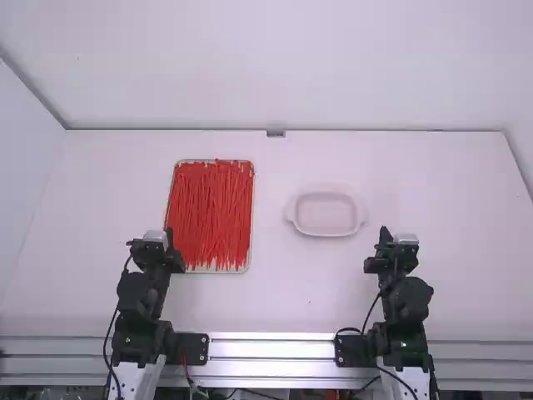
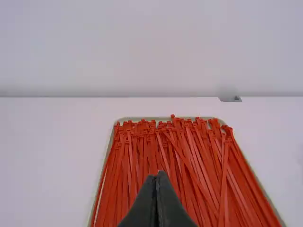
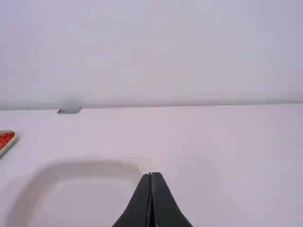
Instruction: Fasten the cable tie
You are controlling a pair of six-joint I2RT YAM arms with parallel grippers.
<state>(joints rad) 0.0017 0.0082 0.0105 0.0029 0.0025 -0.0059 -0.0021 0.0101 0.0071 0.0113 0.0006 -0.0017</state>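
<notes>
High view: red cable ties (image 1: 210, 215) lie on a tray (image 1: 208, 272).

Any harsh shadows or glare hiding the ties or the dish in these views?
High view: even light, no glare; the red cable ties stand out, and the white dish casts only a faint shadow on the white table. Left wrist view: the ties are evenly lit, no hotspots. Right wrist view: the dish shows mainly by soft shading along its rim.

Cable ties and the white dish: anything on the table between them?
Nothing. The high view shows bare table between the cable ties and the white dish.
</notes>
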